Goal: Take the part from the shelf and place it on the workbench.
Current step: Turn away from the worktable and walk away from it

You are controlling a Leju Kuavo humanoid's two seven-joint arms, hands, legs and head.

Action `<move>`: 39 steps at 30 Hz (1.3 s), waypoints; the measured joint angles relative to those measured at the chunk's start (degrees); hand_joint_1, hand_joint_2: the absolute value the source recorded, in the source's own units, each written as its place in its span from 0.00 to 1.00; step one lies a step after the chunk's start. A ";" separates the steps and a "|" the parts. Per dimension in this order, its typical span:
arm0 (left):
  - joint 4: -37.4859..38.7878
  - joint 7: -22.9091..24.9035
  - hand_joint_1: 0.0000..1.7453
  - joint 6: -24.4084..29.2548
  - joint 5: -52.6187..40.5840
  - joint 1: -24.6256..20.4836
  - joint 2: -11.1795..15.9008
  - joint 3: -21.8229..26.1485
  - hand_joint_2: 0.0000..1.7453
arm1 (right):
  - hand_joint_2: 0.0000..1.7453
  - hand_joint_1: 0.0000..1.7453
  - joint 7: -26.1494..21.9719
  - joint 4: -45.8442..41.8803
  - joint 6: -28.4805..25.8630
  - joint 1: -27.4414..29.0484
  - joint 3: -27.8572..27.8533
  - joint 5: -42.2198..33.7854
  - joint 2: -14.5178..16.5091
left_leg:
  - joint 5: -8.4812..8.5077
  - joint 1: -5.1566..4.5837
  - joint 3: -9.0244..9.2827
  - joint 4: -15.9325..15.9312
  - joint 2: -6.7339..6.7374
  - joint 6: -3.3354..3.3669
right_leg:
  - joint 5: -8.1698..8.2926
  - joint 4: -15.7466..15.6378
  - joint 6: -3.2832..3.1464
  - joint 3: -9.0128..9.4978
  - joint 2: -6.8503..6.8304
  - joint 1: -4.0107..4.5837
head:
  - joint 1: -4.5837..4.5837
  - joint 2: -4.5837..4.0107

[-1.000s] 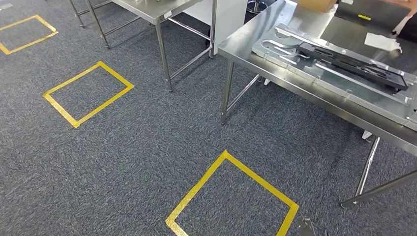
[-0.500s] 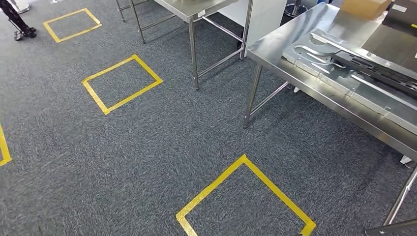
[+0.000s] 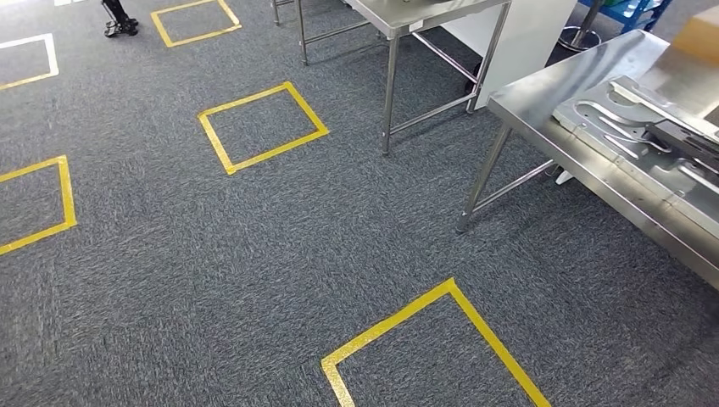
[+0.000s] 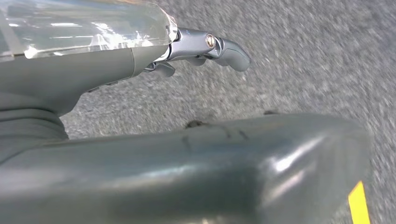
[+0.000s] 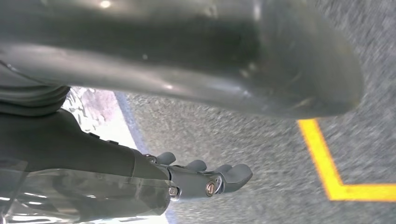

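The steel workbench (image 3: pixel 543 100) stands at the right of the head view. On it lies a flat silver metal plate with cut-outs (image 3: pixel 612 125), and a dark long part (image 3: pixel 688 136) rests on that plate at the picture's edge. My left hand (image 4: pixel 205 49) hangs beside my body over the grey carpet, fingers loosely extended and holding nothing. My right hand (image 5: pixel 205 178) hangs the same way, fingers apart and empty, near a yellow tape line (image 5: pixel 327 163).
A second steel table (image 3: pixel 424 13) stands at the back with a white cabinet (image 3: pixel 519 34) beside it. A cardboard box (image 3: pixel 700 34) sits at the far end of the workbench. Yellow tape squares (image 3: pixel 263 127) mark the carpet; one (image 3: pixel 441 339) lies just ahead.
The camera has turned left: the workbench has slid toward the right edge and more yellow squares have come in at the left. Nothing on the bench has moved.
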 joint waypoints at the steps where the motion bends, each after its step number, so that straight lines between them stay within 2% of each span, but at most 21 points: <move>1: 0.00 0.11 0.00 0.32 -0.01 -0.16 -0.10 0.02 0.00 | 0.00 0.00 -0.46 0.01 0.42 0.03 0.09 -0.09 0.05 | 0.35 0.13 0.01 -0.26 -0.59 0.28 | -1.71 2.56 0.23 -1.13 1.76 -0.16 | 0.01 0.00; 3: 0.00 0.21 0.00 0.80 -0.03 -0.49 -0.19 0.12 0.00 | 0.00 0.00 -1.67 0.04 1.64 0.19 0.15 -0.71 0.11 | 0.64 0.04 -0.42 -0.24 -1.91 0.61 | -5.51 10.10 0.42 -4.66 4.40 -0.31 | 0.01 0.00; 5: 0.00 0.39 0.00 1.18 -0.05 -0.61 -0.25 0.30 0.00 | 0.00 0.00 -3.47 0.11 3.68 0.34 0.14 -1.85 0.17 | 0.73 0.01 -0.64 -0.03 -3.45 0.62 | -6.11 14.16 0.52 -6.69 4.92 -0.34 | 0.01 0.00; 7: 0.00 0.67 0.00 1.38 -0.08 -0.74 -0.30 0.43 0.00 | 0.00 0.00 -5.13 0.19 5.77 0.33 0.04 -2.91 0.26 | 0.65 0.06 -0.68 0.38 -5.01 0.43 | -2.42 9.70 0.54 -4.72 5.46 -0.54 | 0.01 0.00; 9: 0.00 1.01 0.00 1.46 -0.09 -1.18 -0.34 0.52 0.00 | 0.00 0.00 -6.07 0.25 7.52 0.26 -0.19 -3.66 0.31 | 0.42 0.05 -0.95 1.03 -6.44 -0.03 | 0.75 2.37 0.40 -1.37 7.83 -0.87 | 0.01 0.00; 11: 0.00 1.35 0.00 1.50 -0.11 -1.76 -0.35 0.68 0.00 | 0.00 0.00 -6.30 0.31 9.14 0.11 -0.50 -4.20 0.34 | 0.46 0.06 -1.53 1.41 -7.70 -0.79 | 1.25 -0.70 -0.01 -0.14 9.32 -0.83 | 0.00 0.00; 13: 0.00 1.62 0.00 1.54 -0.11 -2.02 -0.35 0.82 0.00 | 0.00 0.00 -6.29 0.34 10.54 -0.15 -0.80 -4.68 0.37 | 0.71 0.19 -2.04 1.37 -8.72 -1.59 | 1.44 -1.00 -0.72 -0.19 8.39 -0.63 | 0.00 0.00; 15: 0.00 1.87 0.00 1.59 -0.12 -2.06 -0.38 0.87 0.00 | 0.00 0.00 -6.28 0.34 11.76 -0.35 -1.11 -5.32 0.44 | -0.47 0.22 -3.07 3.18 -6.94 -2.05 | 1.76 -1.49 -1.69 -0.07 7.05 -0.68 | -0.03 0.00; 17: 0.00 2.03 0.00 1.63 -0.15 -2.33 -0.45 0.89 0.00 | 0.00 0.00 -6.28 0.36 13.01 -0.31 -1.69 -6.45 0.48 | -3.94 0.22 -5.99 9.32 -3.73 -2.33 | 1.89 -1.78 -2.38 -0.05 5.41 -0.54 | -0.10 0.00; 19: 0.00 2.11 0.00 1.71 -0.19 -2.61 -0.54 0.89 0.00 | 0.00 0.00 -6.24 0.39 14.27 -0.17 -2.60 -7.95 0.48 | -6.98 0.41 -9.46 16.63 -2.48 -2.61 | 1.82 -1.78 -2.56 -0.13 3.68 -0.26 | -0.12 0.00; 20: 0.00 2.15 0.00 1.82 -0.21 -2.65 -0.60 0.89 0.00 | 0.00 0.00 -6.17 0.40 14.95 -0.18 -3.12 -8.78 0.48 | -7.21 0.51 -10.19 18.33 -2.24 -2.71 | 1.77 -1.77 -2.55 -0.14 2.85 -0.18 | -0.12 0.00; 22: 0.00 2.21 0.00 2.09 -0.25 -2.59 -0.74 0.89 0.00 | 0.00 0.00 -5.94 0.40 16.07 -0.32 -4.10 -10.17 0.49 | -4.69 0.66 -8.16 14.89 -1.60 -2.75 | 1.61 -1.76 -2.37 0.03 1.44 -0.15 | -0.12 0.00; 25: 0.00 2.22 0.00 2.36 -0.27 -2.80 -1.00 0.89 0.00 | 0.00 0.00 -5.78 0.40 16.66 -0.43 -5.34 -11.20 0.56 | -0.56 0.36 -2.12 3.63 1.32 -2.16 | 1.15 -1.60 -1.58 0.52 -0.38 0.08 | -0.11 0.00; 26: 0.00 2.22 0.00 2.48 -0.27 -2.87 -1.10 0.89 0.00 | 0.00 0.00 -5.77 0.40 16.95 -0.52 -5.67 -11.49 0.57 | -0.27 0.18 -1.39 2.03 1.77 -1.82 | 1.04 -1.56 -1.24 0.63 -0.90 0.19 | -0.10 0.00; 28: 0.00 2.24 0.00 2.98 -0.28 -2.81 -1.29 0.89 0.00 | 0.00 0.00 -5.51 0.40 18.47 -0.83 -6.43 -12.45 0.72 | -0.19 -0.03 -1.61 1.66 0.76 -1.04 | 0.99 -1.70 -0.58 0.88 -1.80 0.22 | -0.08 0.00; 29: 0.00 2.27 0.00 3.35 -0.31 -2.74 -1.42 0.89 0.00 | 0.00 0.00 -5.28 0.41 19.58 -1.01 -6.90 -13.03 0.85 | -0.02 0.03 -1.56 1.42 0.22 -0.66 | 0.77 -1.57 -0.22 1.01 -1.49 0.08 | -0.07 0.00; 31: 0.00 2.40 0.00 4.21 -0.37 -2.78 -1.65 0.91 0.00 | 0.00 0.00 -4.71 0.45 21.64 -1.13 -7.76 -13.73 1.14 | 0.43 0.21 -1.33 0.89 -0.90 0.11 | -1.36 1.18 0.28 -0.07 1.19 -0.19 | -0.07 0.00; 33: -0.01 2.51 0.00 5.04 -0.43 -3.03 -1.77 0.93 0.00 | 0.00 0.00 -4.21 0.52 22.86 -1.00 -8.36 -13.71 1.28 | 0.66 0.18 -1.38 0.79 -2.11 0.47 | -5.11 8.34 0.37 -3.61 4.17 -0.26 | -0.08 0.00; 35: -0.06 2.53 0.00 5.90 -0.45 -3.15 -1.86 0.94 0.00 | 0.00 0.00 -3.93 0.58 23.57 -0.85 -8.72 -13.14 1.33 | 0.69 -0.09 -1.42 0.82 -3.58 0.54 | -6.53 14.16 0.16 -6.89 4.86 -0.15 | -0.08 0.00; 37: -0.25 2.60 0.00 7.06 -0.44 -3.22 -2.04 1.03 0.00 | 0.00 0.00 -3.90 0.64 24.14 -0.88 -8.84 -12.04 1.46 | 0.67 -0.35 -1.20 0.83 -5.14 0.57 | -3.25 11.78 -0.50 -6.47 5.33 0.13 | -0.08 0.00; 39: -0.62 2.90 0.00 9.00 -0.42 -3.64 -2.48 1.27 0.00 | 0.00 0.00 -3.81 0.68 24.50 -1.09 -8.79 -10.54 1.57 | 0.65 -0.47 -1.02 0.85 -6.57 0.54 | 1.40 3.95 -1.55 -3.36 7.64 0.50 | -0.08 0.00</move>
